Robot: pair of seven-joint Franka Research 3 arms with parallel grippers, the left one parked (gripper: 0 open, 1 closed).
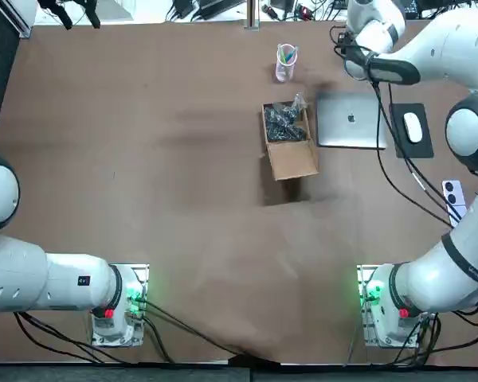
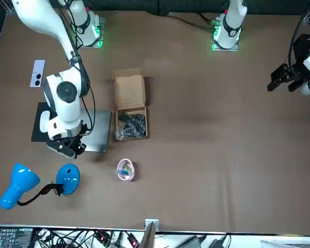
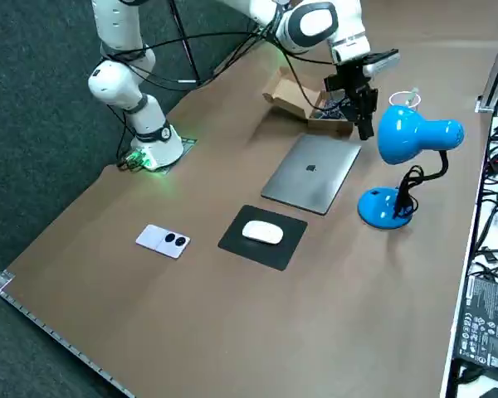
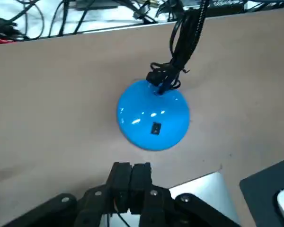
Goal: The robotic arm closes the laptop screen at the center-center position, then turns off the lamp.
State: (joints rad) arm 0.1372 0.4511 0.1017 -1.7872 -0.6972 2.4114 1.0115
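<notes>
Silver-lidded and folded flat, the Apple laptop point(image 1: 350, 121) is lying just under and behind the right gripper point(image 4: 131, 166). Its pale Apple logo point(image 3: 310, 169) is showing as the only brand mark, and no other writing is readable. The gripper is hovering over the laptop's far edge, with its two black fingers point(image 4: 120, 172) pressing together and nothing between them.

Just ahead of the fingertips, the blue desk lamp point(image 3: 415, 133) is standing on the brown table point(image 1: 143, 159). Its round base point(image 4: 154, 116) is sitting close beyond the hand without touching it. A small black switch point(image 4: 155, 128) is facing the gripper, and a black cord point(image 4: 184, 38) is leaving the base's far side. The lamp head point(image 2: 18, 186) is reaching out to the hand's right.

To the hand's left, an open cardboard box point(image 1: 288, 139) is holding dark items, and a pink cup point(image 1: 286, 62) of pens is standing beyond it. To the hand's right and back toward the robot, a white mouse point(image 1: 413, 127) is resting on a black mouse pad point(image 3: 264, 249), with a white phone point(image 3: 164, 240) lying farther back.
</notes>
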